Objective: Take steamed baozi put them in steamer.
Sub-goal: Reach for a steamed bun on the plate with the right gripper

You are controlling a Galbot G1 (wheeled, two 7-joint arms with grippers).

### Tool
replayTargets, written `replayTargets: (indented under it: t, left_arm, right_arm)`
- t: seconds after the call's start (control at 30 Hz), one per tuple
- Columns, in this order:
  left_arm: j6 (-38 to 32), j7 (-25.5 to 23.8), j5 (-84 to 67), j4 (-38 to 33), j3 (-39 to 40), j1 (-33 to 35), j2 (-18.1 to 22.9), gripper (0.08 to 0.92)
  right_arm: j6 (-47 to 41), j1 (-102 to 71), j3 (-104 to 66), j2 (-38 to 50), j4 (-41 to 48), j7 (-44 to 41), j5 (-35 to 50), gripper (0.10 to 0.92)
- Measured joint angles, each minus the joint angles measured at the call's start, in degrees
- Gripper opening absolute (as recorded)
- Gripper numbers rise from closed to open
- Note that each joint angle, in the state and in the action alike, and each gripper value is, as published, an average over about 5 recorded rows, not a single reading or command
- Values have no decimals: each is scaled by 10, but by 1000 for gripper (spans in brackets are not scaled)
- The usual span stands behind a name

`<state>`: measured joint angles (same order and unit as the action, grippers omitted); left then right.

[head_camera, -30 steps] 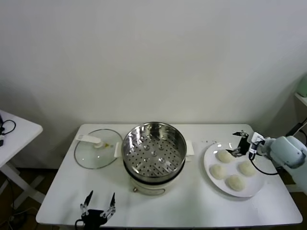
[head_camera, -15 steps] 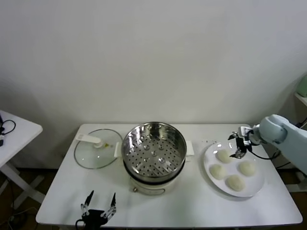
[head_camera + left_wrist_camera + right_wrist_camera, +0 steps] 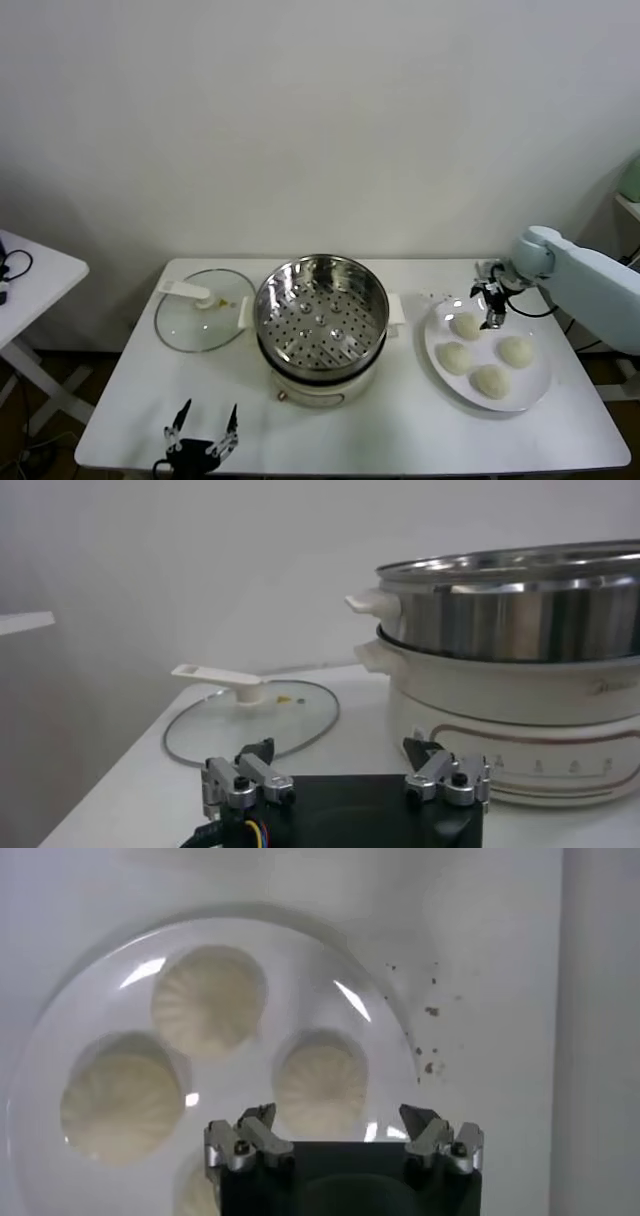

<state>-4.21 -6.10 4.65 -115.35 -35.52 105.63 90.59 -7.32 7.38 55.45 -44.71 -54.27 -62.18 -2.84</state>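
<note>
Presently I hold the right hand (image 3: 490, 305), fingers apart, over the plate (image 3: 438, 330) above one steamed baozi (image 3: 318, 1086); steamer (image 3: 320, 312) empty. Left hand (image 3: 200, 432) idles, fingers apart, at the worktop's (image 3: 400, 420) near edge.

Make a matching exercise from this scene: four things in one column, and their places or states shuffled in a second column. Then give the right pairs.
Things:
1. steamer
2. glass lid
3. steamed baozi
4. right gripper

Places or states:
A. lying flat on the table on the steamer's left
B. open, hovering above the white plate
C. empty, on the white cooker base at the table's middle
D. four together on the white plate

Pairs: 1-C, 2-A, 3-D, 4-B
</note>
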Motion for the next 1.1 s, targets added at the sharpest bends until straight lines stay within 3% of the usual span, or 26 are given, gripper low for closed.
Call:
replayTargets:
  t: [0.8,1.1]
  left_arm:
    - [-2,4,13,13,-8,-1,2,823]
    - [-2,5,14,14,-9,-2,2,823]
  right_arm:
    - [39,-21,-9,-66,96,-19,-43,817]
    - [47,-30,-25,-69,103,-17,-54,715]
